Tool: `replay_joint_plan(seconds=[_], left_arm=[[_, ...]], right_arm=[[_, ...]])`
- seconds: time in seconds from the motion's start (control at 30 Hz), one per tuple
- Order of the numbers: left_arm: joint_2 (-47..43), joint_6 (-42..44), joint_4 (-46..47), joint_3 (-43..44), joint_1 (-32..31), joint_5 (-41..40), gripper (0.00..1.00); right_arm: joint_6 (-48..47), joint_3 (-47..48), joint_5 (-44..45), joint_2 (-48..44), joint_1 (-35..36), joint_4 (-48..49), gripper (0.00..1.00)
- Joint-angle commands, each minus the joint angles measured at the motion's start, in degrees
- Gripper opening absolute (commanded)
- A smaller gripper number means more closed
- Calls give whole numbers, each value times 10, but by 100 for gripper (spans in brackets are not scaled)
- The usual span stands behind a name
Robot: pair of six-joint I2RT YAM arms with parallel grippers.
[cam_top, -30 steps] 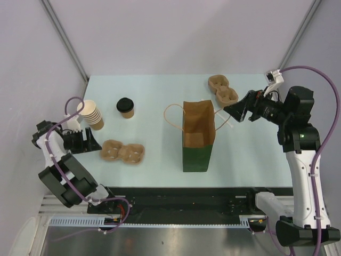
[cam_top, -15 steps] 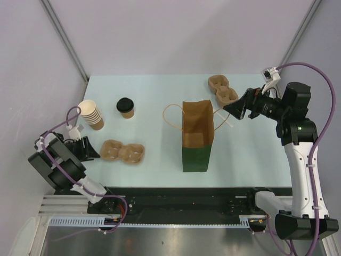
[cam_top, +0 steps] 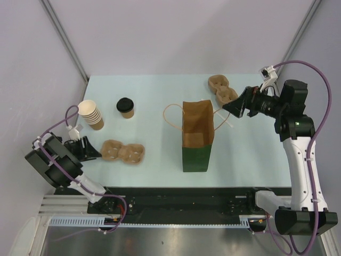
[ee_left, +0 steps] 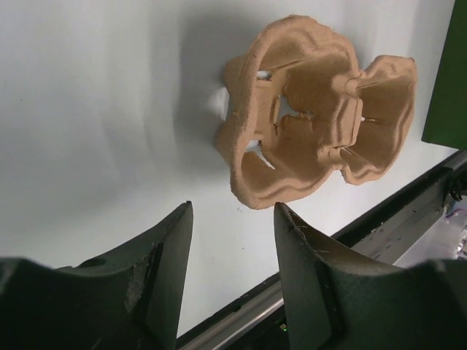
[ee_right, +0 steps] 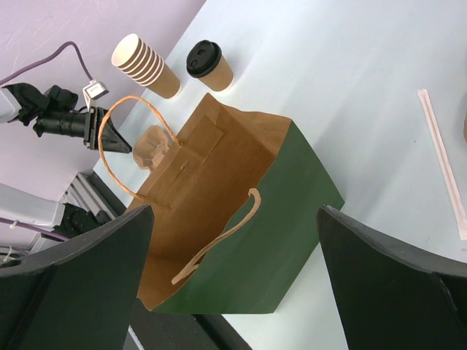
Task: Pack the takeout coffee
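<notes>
The takeout coffee (cam_top: 125,107), a short brown cup with a black lid, stands at the back left of the table; the right wrist view shows it (ee_right: 209,64) beyond the bag. The green paper bag (cam_top: 198,136) stands upright in the middle, mouth open, nothing visible inside it (ee_right: 241,219). My left gripper (cam_top: 91,149) is low at the left edge, open, and points at a moulded cup carrier (ee_left: 314,109); nothing is between its fingers (ee_left: 233,211). My right gripper (cam_top: 228,108) hovers wide open just right of the bag's top (ee_right: 235,215).
A stack of lidless paper cups (cam_top: 91,114) leans to the left of the coffee. One carrier (cam_top: 122,152) lies front left, another (cam_top: 222,89) back right. A wrapped straw (cam_top: 226,120) lies right of the bag. The table's near rail (ee_left: 408,219) runs close by.
My left arm has lowered its gripper toward the table, and its jaws have narrowed. My right gripper has crept slightly left toward the bag and stays wide open.
</notes>
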Motion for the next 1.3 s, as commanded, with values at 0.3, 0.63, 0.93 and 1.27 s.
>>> replay_joint_plan(seconds=[0.3, 0.63, 0.93, 1.27], left_arm=[[19, 10, 19, 13, -13, 38, 42], [10, 4, 31, 11, -19, 59, 33], [-6, -7, 50, 2, -63, 51, 22], [-64, -48, 105, -5, -162, 18, 0]], right_arm=[[1, 25, -12, 16, -3, 23, 100], [-2, 25, -10, 23, -3, 15, 100], [-8, 25, -6, 24, -3, 7, 100], [-12, 25, -7, 22, -3, 5, 100]])
